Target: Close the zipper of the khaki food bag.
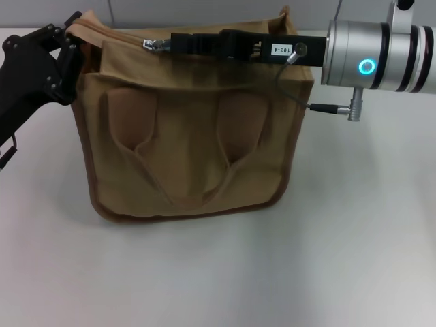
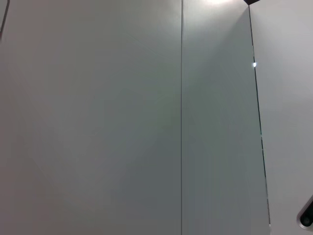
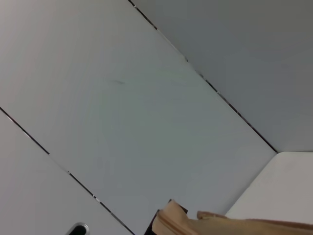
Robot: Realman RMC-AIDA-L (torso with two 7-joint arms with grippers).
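The khaki food bag (image 1: pixel 184 136) stands upright on the white table, its two handles hanging down its front. Its tan zipper (image 1: pixel 119 35) runs along the top edge. My right gripper (image 1: pixel 172 43) reaches in from the right across the bag's top and is shut on the silver pull tab (image 1: pixel 155 44), which sticks out from its fingertips. My left gripper (image 1: pixel 73 41) is at the bag's top left corner and pinches the fabric there. A strip of the bag's top (image 3: pixel 234 224) shows in the right wrist view. The left wrist view shows only wall panels.
The white table (image 1: pixel 354 238) spreads in front of and beside the bag. My right arm's silver wrist (image 1: pixel 381 54) with its cable plug (image 1: pixel 344 109) hangs to the right of the bag. Grey wall panels (image 2: pixel 146 117) stand behind.
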